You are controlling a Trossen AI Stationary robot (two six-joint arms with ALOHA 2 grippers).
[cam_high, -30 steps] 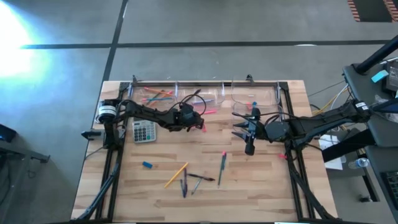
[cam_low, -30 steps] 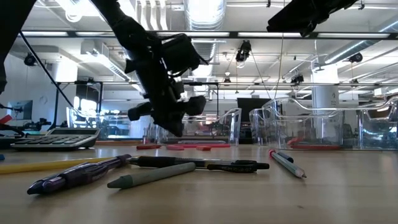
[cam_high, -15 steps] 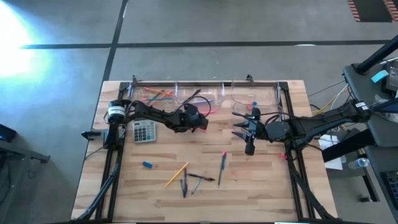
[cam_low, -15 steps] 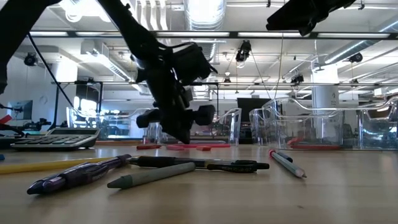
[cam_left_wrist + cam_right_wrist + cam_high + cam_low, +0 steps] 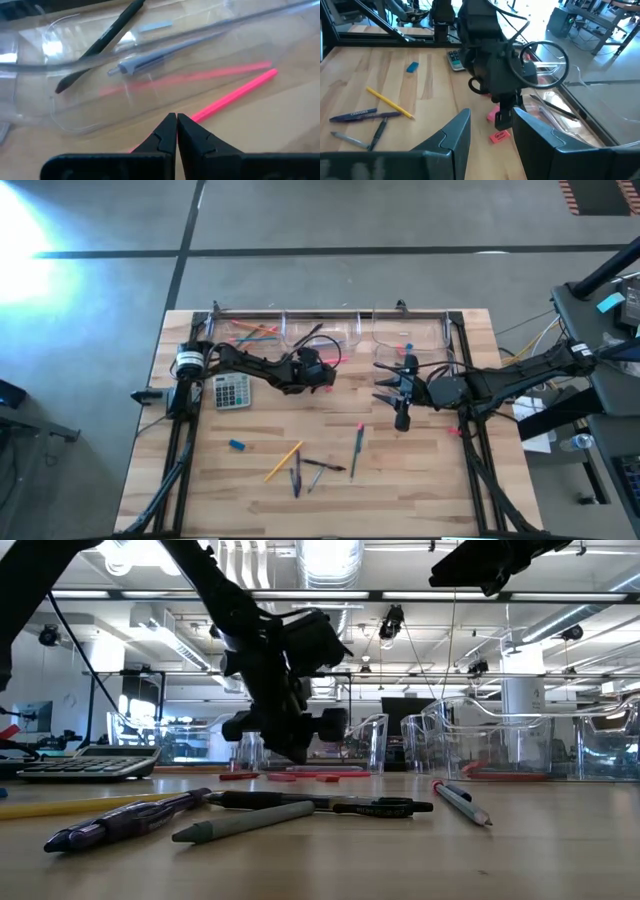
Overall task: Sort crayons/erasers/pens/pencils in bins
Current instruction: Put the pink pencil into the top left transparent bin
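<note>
— Jaws, item one?
— Left gripper: fingers pressed together, nothing between them, low over a pink pencil lying just outside the second bin.
— Item two?
— Right gripper: I see its fingers parted, empty, mid-right of the table.
— Stock?
— Pens in that bin; blue eraser near-left; yellow pencil, dark pens near-centre; calculator left.

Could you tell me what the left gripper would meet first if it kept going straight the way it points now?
Most likely the pink pencil on the table just ahead of the shut left gripper, then the clear bin wall behind it; depth is hard to judge.
</note>
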